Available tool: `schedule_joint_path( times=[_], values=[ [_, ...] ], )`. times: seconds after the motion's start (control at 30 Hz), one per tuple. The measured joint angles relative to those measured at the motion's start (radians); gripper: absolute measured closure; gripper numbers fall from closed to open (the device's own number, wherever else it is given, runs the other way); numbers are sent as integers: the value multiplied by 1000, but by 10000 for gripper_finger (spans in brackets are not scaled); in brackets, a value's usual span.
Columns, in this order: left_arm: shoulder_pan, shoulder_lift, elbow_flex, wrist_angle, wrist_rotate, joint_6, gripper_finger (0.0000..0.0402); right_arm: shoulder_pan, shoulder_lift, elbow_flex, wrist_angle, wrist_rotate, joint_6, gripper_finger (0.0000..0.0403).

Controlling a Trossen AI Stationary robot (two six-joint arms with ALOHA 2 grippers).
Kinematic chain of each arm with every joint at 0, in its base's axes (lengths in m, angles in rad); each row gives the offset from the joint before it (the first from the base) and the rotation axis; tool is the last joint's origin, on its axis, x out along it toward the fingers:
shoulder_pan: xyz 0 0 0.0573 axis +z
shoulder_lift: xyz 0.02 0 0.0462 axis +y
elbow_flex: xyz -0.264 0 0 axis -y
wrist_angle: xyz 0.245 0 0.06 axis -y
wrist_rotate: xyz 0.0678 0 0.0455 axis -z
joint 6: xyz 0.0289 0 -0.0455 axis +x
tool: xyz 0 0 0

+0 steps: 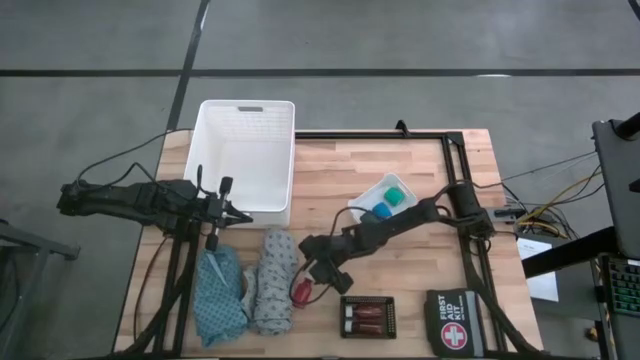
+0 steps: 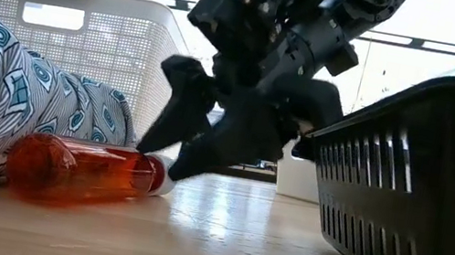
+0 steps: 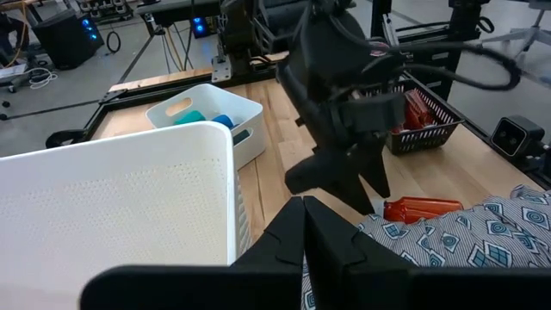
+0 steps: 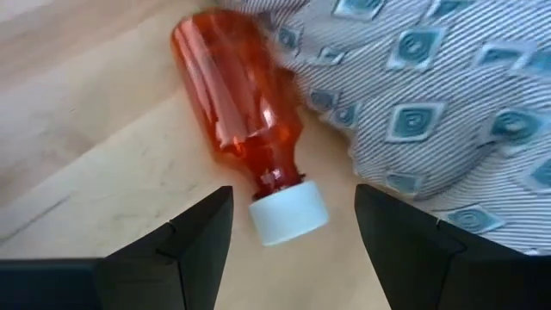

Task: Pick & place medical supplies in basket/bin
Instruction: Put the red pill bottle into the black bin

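Take the white basket as your landmark, at the table's far edge, left of centre. Your left gripper hovers just off the basket's near-left corner, above the teal cloth; in its own wrist view the two fingers are pressed together with nothing between them. Beside the teal cloth lies the grey patterned cloth, just in front of the basket's near wall.

Further right, one red bottle lies on its side on the wood against the grey cloth's edge — its white cap points toward your right gripper. That gripper sits low over the cap, fingers spread to either side and not touching it.

Two more red bottles lie in a black tray near the table's front. To the basket's right, the small white tray holds the blue piece and the green piece. The first aid pouch lies at the front right.
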Motion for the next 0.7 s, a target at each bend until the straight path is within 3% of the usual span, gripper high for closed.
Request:
schedule_joint_path(
  times=[0.47,0.7],
  values=[
    [0,0,0,0,0,0,396,-9,45,30,-10,0,-2,168],
    [0,0,0,0,0,0,396,-9,46,30,-24,0,-26,192]
  ],
)
